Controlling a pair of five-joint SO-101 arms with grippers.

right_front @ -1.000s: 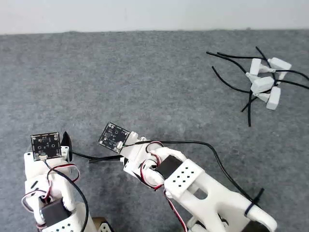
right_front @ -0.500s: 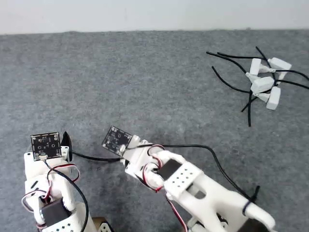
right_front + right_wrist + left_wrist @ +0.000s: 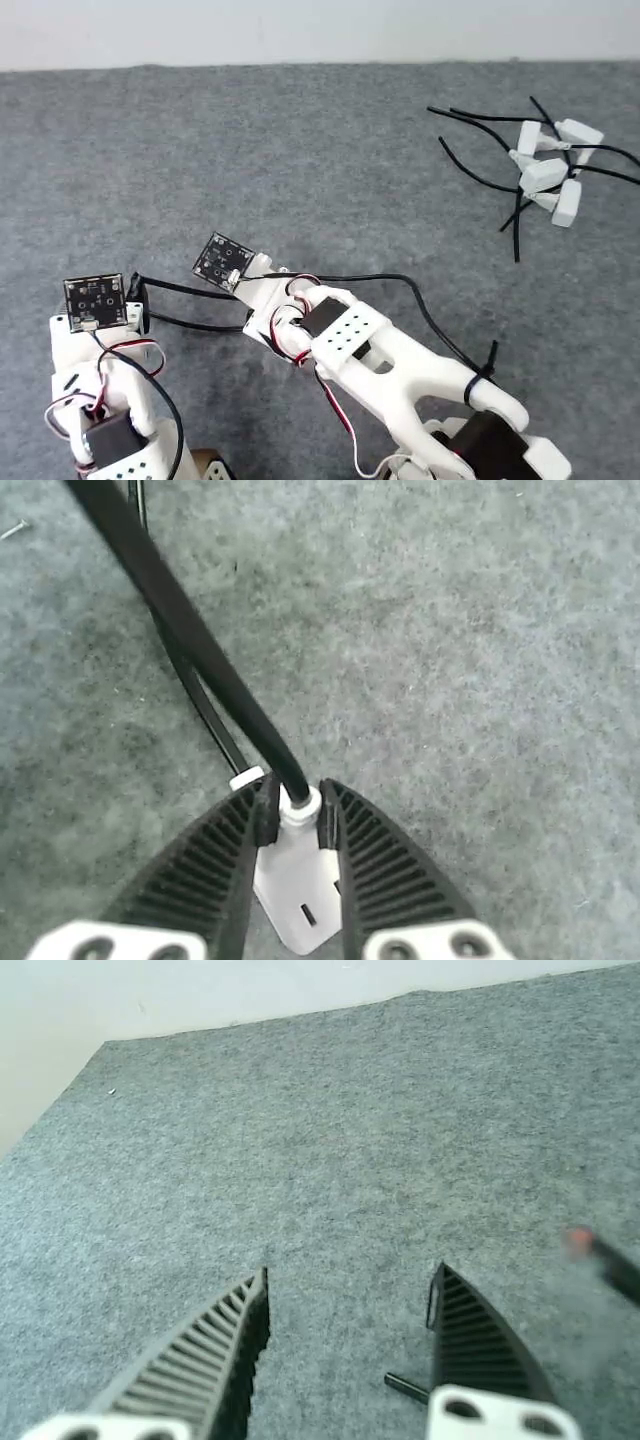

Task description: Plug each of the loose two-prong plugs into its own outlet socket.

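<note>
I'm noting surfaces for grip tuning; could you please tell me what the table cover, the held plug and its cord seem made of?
Table cover: grey felt or short carpet, matte with fuzzy fibres. Plug: smooth white plastic, seemingly moulded. Cord: smooth black sheath, probably rubber or vinyl.

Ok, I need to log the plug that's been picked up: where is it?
The white plug sits clamped in the right gripper, over the grey mat, near the left arm and far from the plug pile.
</note>
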